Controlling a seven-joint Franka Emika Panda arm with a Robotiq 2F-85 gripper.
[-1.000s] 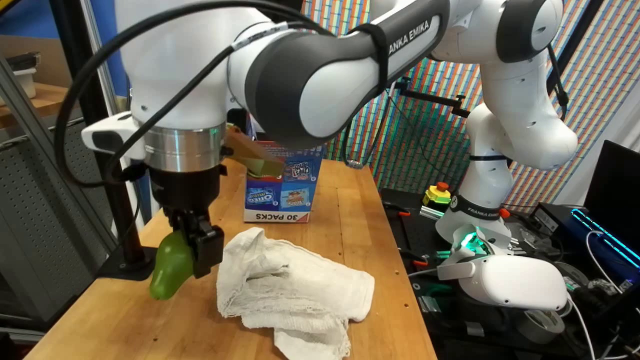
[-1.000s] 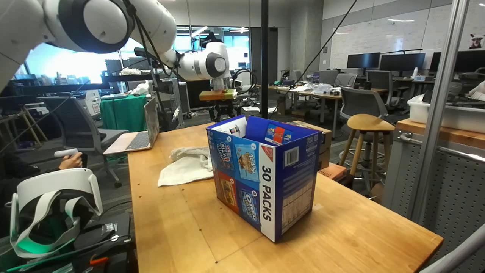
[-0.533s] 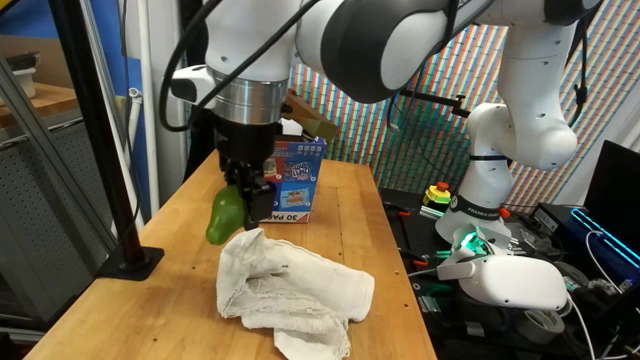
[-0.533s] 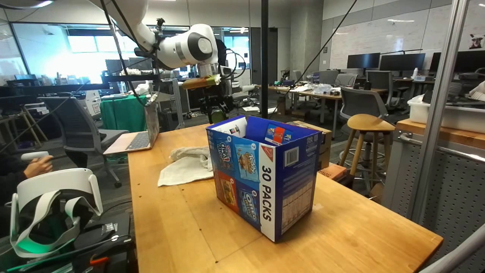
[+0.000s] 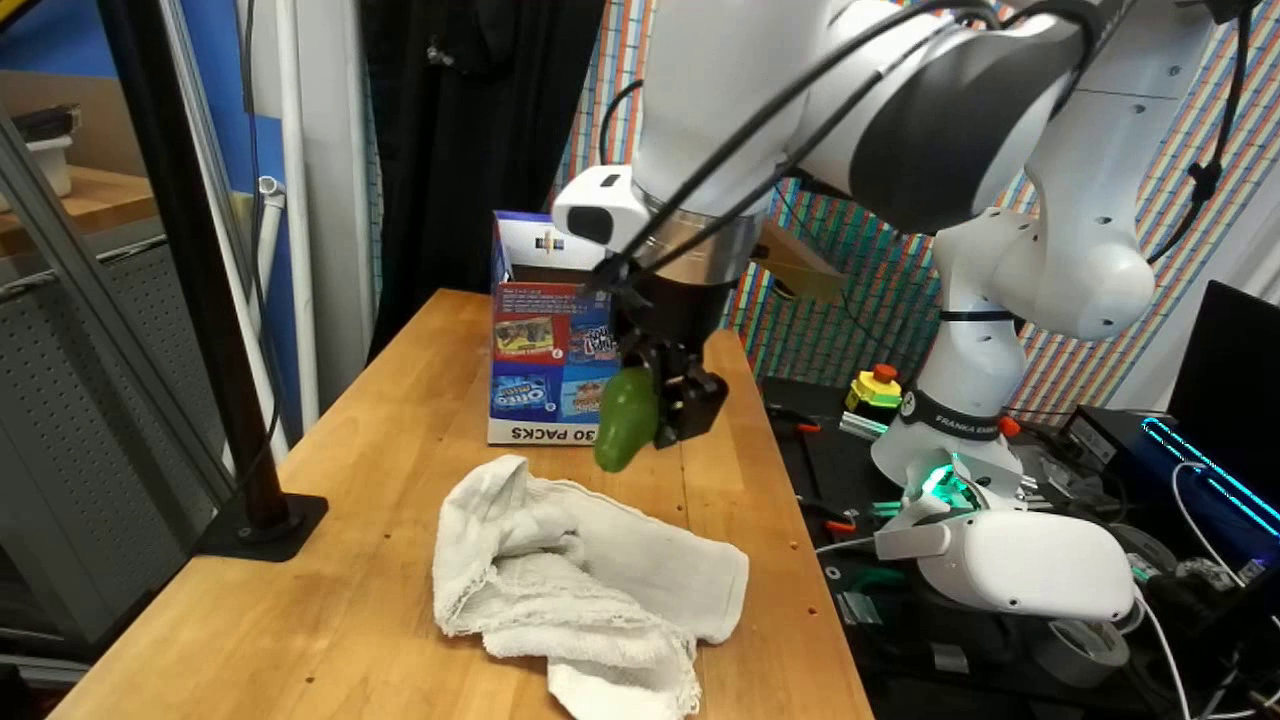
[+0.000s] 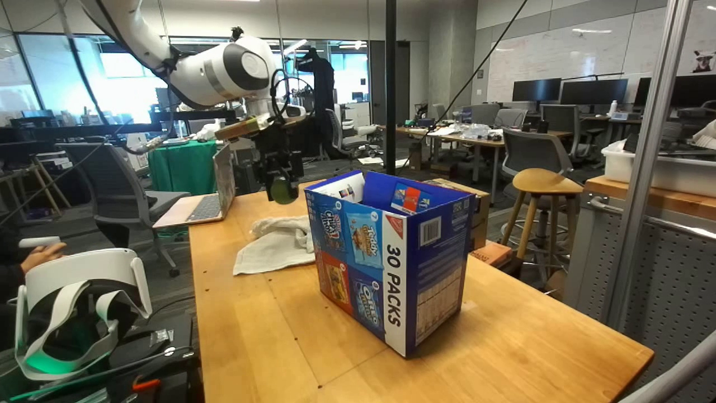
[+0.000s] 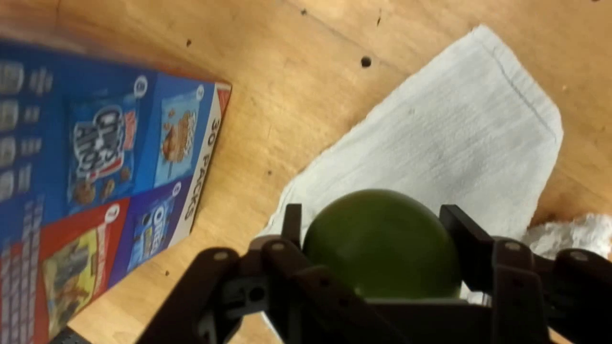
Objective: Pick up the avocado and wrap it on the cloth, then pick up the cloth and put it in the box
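Pick judged done: smooth green pear-shaped avocado [image 5: 627, 420] clamped in black two-fingered gripper [image 7: 375, 227], aloft near wrinkled white fabric cloth [image 5: 595, 585]; wrapping and transfer into blue printed cardboard box [image 6: 391, 263] remain.

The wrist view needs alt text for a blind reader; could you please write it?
A smooth, rounded green avocado is held in a black pincer. Beyond it, a white fabric cloth lies on a brown wooden table; a blue and red cardboard box stands at picture left.
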